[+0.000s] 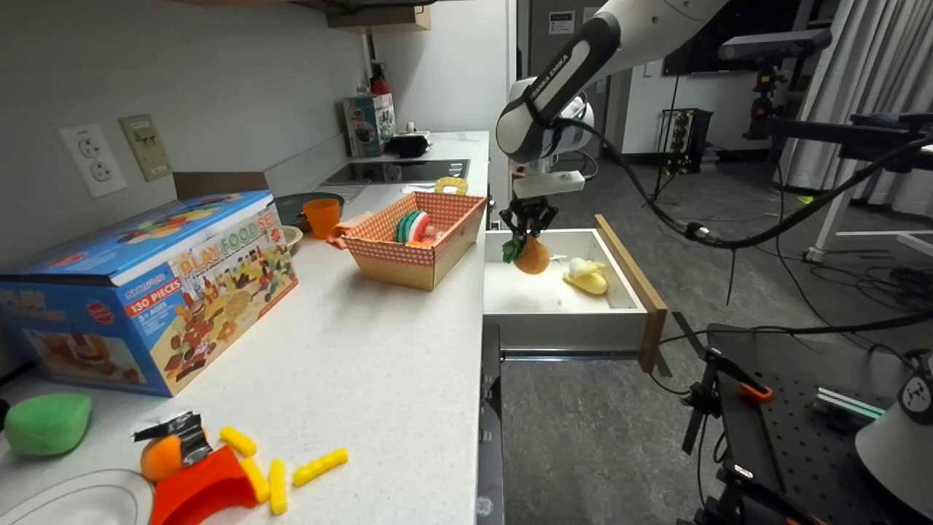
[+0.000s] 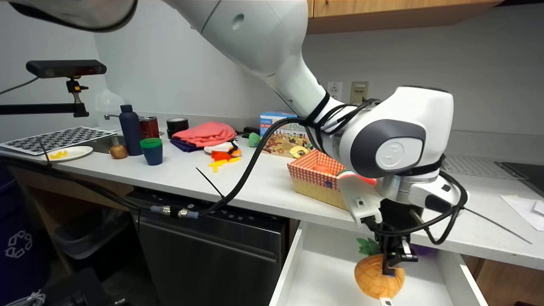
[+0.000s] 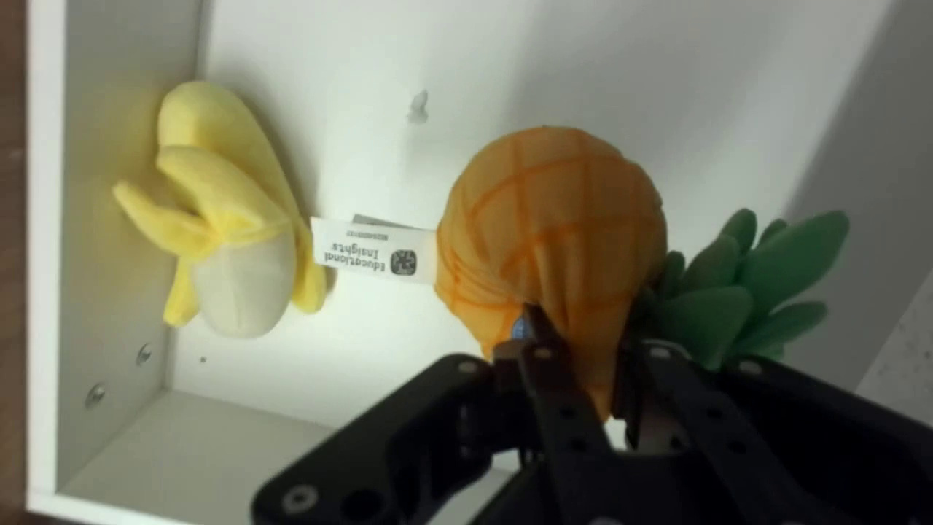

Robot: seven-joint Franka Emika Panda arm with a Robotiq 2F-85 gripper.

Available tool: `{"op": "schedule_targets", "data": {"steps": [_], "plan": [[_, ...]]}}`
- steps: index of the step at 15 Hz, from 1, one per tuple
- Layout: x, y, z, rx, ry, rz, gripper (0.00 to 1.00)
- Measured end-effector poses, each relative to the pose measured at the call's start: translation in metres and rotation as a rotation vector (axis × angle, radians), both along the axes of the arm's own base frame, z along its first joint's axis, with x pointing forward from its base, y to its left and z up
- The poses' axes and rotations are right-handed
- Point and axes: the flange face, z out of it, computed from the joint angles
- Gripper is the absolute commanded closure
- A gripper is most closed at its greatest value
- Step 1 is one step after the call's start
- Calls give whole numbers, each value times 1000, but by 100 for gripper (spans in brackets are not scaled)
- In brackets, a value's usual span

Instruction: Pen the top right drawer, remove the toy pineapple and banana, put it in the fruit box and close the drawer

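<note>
The top right drawer (image 1: pixel 521 300) stands pulled out, white inside. Over it, my gripper (image 3: pixel 587 343) is shut on the toy pineapple (image 3: pixel 554 197), an orange plush body with green leaves. Its cloth is pinched into folds between the fingers, and the leaves stick out to one side. An exterior view also has the pineapple (image 2: pixel 374 278) inside the drawer walls; whether its underside touches the drawer floor I cannot tell. The half-peeled yellow banana (image 3: pixel 233 211) lies on the drawer floor by the front panel. On the counter sits the fruit box (image 1: pixel 397 271), lined with red checks, near the counter edge.
Inside the fruit box is a watermelon piece (image 1: pixel 412 226). A blue play-food carton (image 1: pixel 211 292) stands farther along the counter. Yellow sticks (image 1: pixel 321 467) and a red toy holder (image 1: pixel 208 485) lie nearby. The drawer's wooden front (image 1: pixel 630 292) rises on its outer side.
</note>
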Motion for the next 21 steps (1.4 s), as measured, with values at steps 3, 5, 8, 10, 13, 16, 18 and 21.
{"op": "schedule_targets", "data": {"steps": [3, 5, 8, 10, 13, 16, 18, 21], "plan": [[-10, -10, 44, -89, -40, 34, 96], [-10, -5, 74, -131, -104, 55, 96], [-3, 12, 115, -187, -233, 88, 96], [3, 30, 140, -241, -337, 126, 96], [11, 62, 172, -303, -490, 187, 96], [18, 100, 193, -332, -611, 263, 96], [25, 127, 195, -310, -656, 310, 96], [35, 162, 190, -222, -691, 353, 58]]}}
